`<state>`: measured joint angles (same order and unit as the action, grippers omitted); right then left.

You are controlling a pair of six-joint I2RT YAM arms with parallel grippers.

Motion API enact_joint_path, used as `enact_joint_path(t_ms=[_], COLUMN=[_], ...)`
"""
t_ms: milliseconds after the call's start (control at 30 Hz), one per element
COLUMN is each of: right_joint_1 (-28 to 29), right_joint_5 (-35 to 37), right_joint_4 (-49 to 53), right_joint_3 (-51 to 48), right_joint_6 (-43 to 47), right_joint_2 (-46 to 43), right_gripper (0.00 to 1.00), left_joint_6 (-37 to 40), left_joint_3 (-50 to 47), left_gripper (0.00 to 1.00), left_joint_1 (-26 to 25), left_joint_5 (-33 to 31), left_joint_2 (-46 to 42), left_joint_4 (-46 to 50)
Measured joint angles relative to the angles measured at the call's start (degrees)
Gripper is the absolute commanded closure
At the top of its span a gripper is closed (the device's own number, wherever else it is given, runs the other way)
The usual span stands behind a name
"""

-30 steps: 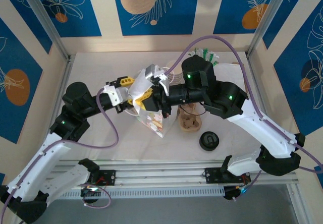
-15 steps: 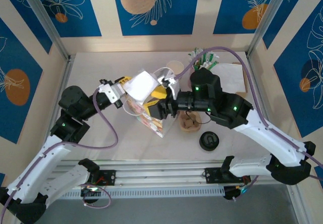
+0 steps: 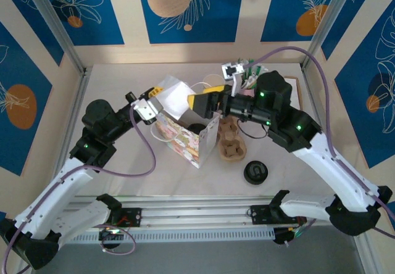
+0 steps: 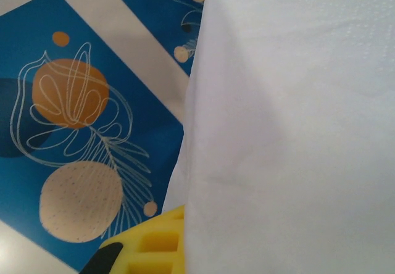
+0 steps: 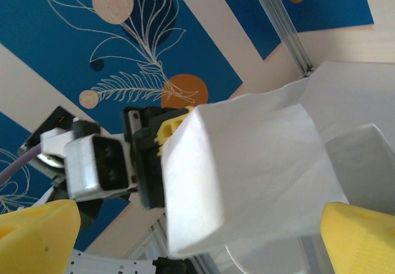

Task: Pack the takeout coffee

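Two grippers flank the paper bag (image 3: 183, 143): my left gripper (image 3: 154, 99) is clamped on a white napkin above the bag, and my right gripper (image 3: 207, 100) hangs just beside that napkin, jaws spread wide and gripping nothing. One takeout coffee (image 3: 255, 172) stands on the table (image 3: 210, 179), outside the bag, near the cardboard carrier (image 3: 232, 145).

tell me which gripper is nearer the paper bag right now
Left. The left gripper is shut on a white napkin above the paper bag. The right gripper is open and faces that napkin from the other side, close but apparently not gripping.
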<state>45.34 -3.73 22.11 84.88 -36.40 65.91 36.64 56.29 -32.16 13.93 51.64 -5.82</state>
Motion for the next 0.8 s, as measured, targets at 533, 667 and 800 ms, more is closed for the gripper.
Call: enact_joint_path(t_ms=[533, 667, 800], right_joint_1=[-0.74, -0.68, -0.44], right_joint_5=[-9.01, -13.05, -16.17], right_joint_4=[-5.25, -9.81, -12.39], right_joint_3=[-0.52, -3.26, -5.31], right_joint_6=[-1.55, -1.01, 0.15], right_joint_2=[6.27, 6.21, 5.55], right_gripper=[0.01, 0.11, 0.3], left_joint_6=[-18.64, -23.91, -28.39], left_joint_3=[0.22, 0.28, 0.48], left_gripper=[1.0, 1.0, 1.0], left_joint_1=[-0.02, -0.24, -0.39], left_joint_5=[10.95, 11.37, 11.61], left_joint_2=[-3.17, -3.26, -3.21], left_joint_4=[-8.17, -9.73, -11.19])
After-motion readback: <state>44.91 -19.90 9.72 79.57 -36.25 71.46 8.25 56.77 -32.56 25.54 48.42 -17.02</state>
